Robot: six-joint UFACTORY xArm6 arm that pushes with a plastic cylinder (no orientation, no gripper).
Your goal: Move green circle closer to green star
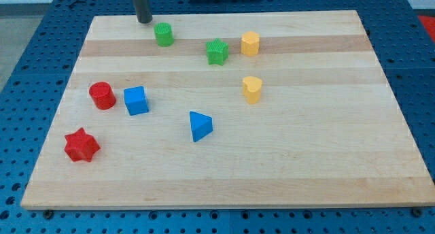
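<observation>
The green circle [163,35] is a small green cylinder near the view's top, left of centre. The green star [217,52] lies to its right and slightly lower, about a block's width or more apart from it. My tip [144,21] is a dark rod at the board's top edge, just left of and above the green circle, close to it but apart.
A yellow hexagon block [250,43] sits right of the green star. A yellow block [252,90] lies below it. A red cylinder [102,96], blue cube [136,101], blue triangle [200,126] and red star [81,145] lie lower on the wooden board [326,159].
</observation>
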